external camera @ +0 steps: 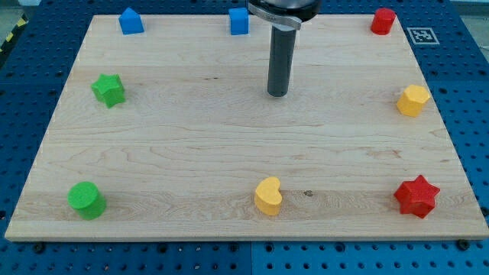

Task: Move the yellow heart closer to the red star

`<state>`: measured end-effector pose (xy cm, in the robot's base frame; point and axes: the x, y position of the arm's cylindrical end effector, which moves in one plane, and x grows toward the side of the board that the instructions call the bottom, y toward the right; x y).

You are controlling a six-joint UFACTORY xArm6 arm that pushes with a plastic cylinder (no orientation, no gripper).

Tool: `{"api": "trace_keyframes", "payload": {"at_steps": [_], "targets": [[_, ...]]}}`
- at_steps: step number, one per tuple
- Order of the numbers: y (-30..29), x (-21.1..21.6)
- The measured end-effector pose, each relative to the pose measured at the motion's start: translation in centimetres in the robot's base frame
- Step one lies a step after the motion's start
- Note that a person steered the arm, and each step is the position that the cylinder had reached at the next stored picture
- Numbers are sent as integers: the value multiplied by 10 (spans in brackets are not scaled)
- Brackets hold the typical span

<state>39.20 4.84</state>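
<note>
The yellow heart (pixel 268 196) lies near the bottom edge of the wooden board (pixel 191 145), about the middle. The red star (pixel 416 196) lies at the bottom right, well to the right of the heart. My tip (pixel 278 94) stands on the upper middle of the board, straight above the heart in the view and far from it. It touches no block.
A blue house-shaped block (pixel 131 21) and a blue cube (pixel 239 21) sit at the top edge. A red cylinder is at the top right, a yellow hexagon (pixel 412 100) at the right edge. A green star (pixel 108 89) and a green cylinder (pixel 85 200) are on the left.
</note>
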Motion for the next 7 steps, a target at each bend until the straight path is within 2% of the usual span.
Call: {"api": "trace_keyframes", "payload": {"at_steps": [1, 2, 3, 5, 6, 7], "targets": [[0, 8], [-41, 19], [-80, 59], [-130, 184], [-130, 184], [-92, 205]]}}
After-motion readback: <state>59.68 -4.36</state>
